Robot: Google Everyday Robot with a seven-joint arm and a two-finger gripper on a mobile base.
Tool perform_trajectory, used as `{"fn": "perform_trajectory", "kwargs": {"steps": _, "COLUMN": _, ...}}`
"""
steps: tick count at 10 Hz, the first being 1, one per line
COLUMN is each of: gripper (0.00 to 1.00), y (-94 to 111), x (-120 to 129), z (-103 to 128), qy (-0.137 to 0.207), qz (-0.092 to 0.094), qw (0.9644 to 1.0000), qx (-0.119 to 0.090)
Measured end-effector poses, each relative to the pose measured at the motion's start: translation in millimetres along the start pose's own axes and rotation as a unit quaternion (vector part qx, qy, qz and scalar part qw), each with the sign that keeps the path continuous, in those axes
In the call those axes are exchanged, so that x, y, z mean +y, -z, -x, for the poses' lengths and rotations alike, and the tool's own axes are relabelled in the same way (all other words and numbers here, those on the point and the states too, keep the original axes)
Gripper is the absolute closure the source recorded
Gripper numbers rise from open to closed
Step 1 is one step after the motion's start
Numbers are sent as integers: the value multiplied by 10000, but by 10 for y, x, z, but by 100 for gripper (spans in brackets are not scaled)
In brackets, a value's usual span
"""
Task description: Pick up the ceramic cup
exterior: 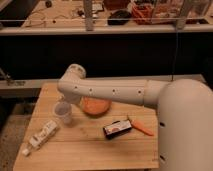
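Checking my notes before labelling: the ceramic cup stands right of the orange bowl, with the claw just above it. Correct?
Not quite: the camera view shows the ceramic cup left of the orange bowl. The claw is indeed just above the cup.

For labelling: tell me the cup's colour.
Whitish ceramic cup; the camera view shows it. Gripper just above it.
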Motion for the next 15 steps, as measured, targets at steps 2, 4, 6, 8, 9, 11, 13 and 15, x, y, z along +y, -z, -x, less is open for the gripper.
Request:
{"fn": "perform_trajectory", "kwargs": {"steps": 2, "gripper": 20, "y": -64, "x": 7, "z": 34, "qy": 43, "qz": -3, "qw": 10000, "qx": -21}}
{"fn": "perform_trajectory", "kwargs": {"steps": 4, "gripper": 20, "y": -114, "x": -9, "z": 67, "qy": 83, "qz": 1, "qw": 10000, "qx": -47}}
{"fn": "perform_trajectory", "kwargs": {"steps": 6, "gripper": 20, "y": -183, "x": -34, "z": 117, "qy": 144, "qz": 2, "qw": 9999, "qx": -72}}
{"fn": "perform_trajectory", "kwargs": {"steps": 8, "gripper": 20, "y": -227, "x": -30, "z": 126, "qy": 145, "qz": 17, "qw": 9998, "qx": -101}}
{"fn": "perform_trajectory", "kwargs": {"steps": 9, "gripper": 20, "y": -240, "x": -41, "z": 135, "qy": 164, "qz": 21, "qw": 9998, "qx": -110}}
{"fn": "perform_trajectory", "kwargs": {"steps": 11, "gripper": 21, "y": -278, "x": -56, "z": 153, "qy": 213, "qz": 23, "qw": 9997, "qx": -131}}
{"fn": "perform_trajectory", "kwargs": {"steps": 13, "gripper": 27, "y": -310, "x": -30, "z": 146, "qy": 223, "qz": 33, "qw": 9996, "qx": -148}}
{"fn": "perform_trajectory", "kwargs": {"steps": 15, "gripper": 44, "y": -346, "x": -27, "z": 158, "qy": 251, "qz": 36, "qw": 9995, "qx": -176}}
